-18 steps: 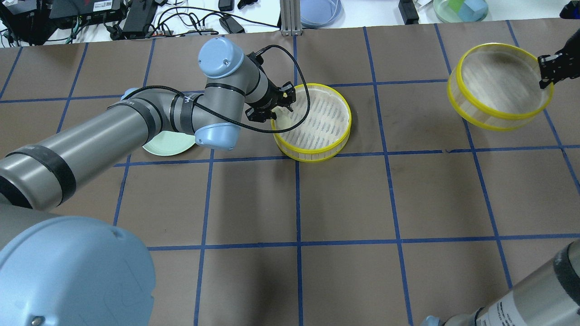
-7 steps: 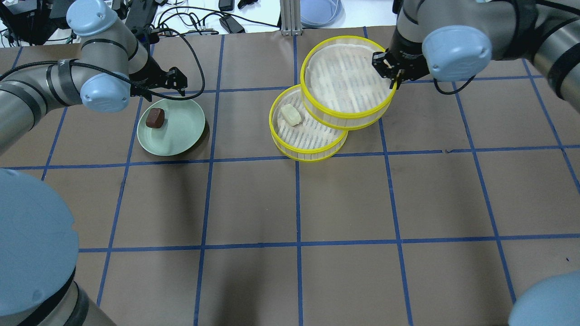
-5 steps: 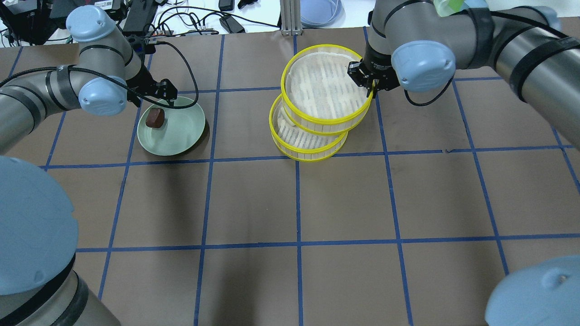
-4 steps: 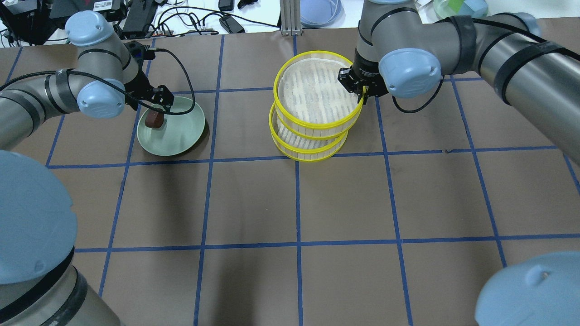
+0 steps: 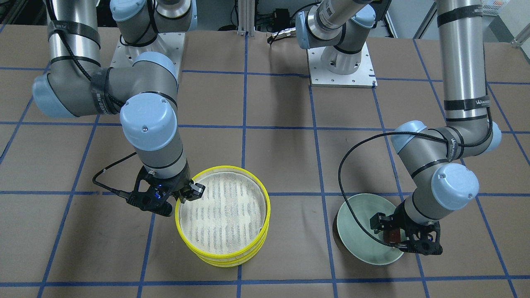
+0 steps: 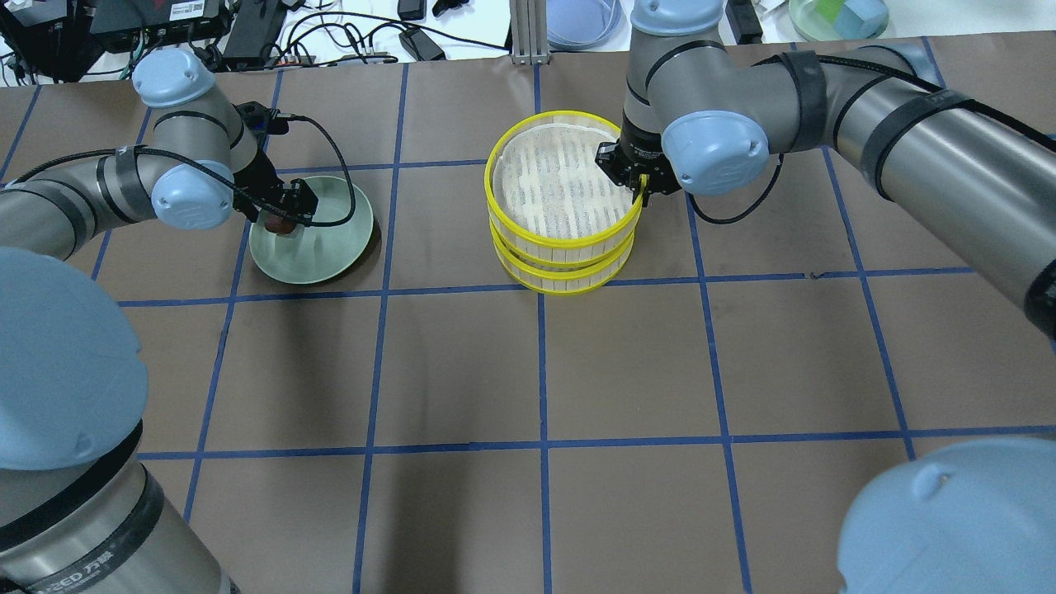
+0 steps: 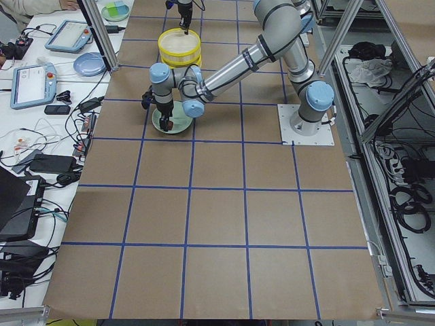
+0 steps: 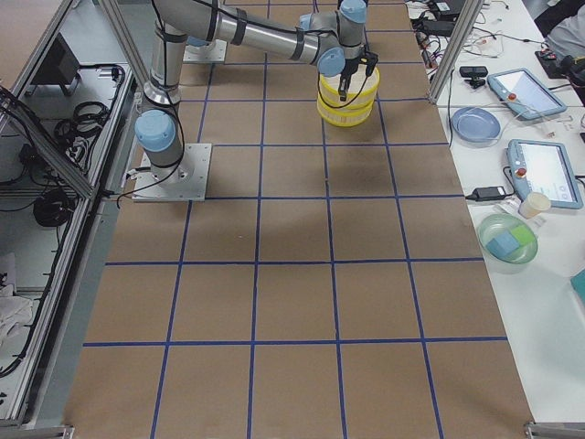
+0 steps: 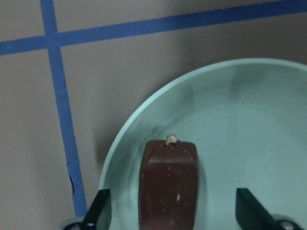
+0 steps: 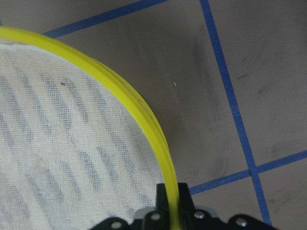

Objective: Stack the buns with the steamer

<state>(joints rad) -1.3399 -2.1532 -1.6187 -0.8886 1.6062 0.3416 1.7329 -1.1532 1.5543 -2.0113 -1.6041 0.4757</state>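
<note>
If the right end effector (image 6: 637, 183), pinching the yellow rim of the upper steamer tier (image 6: 564, 247), let go before that tier sat square on the lower tier (image 6: 569, 282), it could slide off; whether it was fully seated was hard to tell. Its mesh lay bare and hid the lower tier's contents. Far left on the counter (image 6: 544, 371), the left end effector (image 6: 285, 214) stood spread astride the brown bun (image 9: 169, 184) on the green plate (image 6: 330, 247); an off-centre squeeze could squirt it out.
</note>
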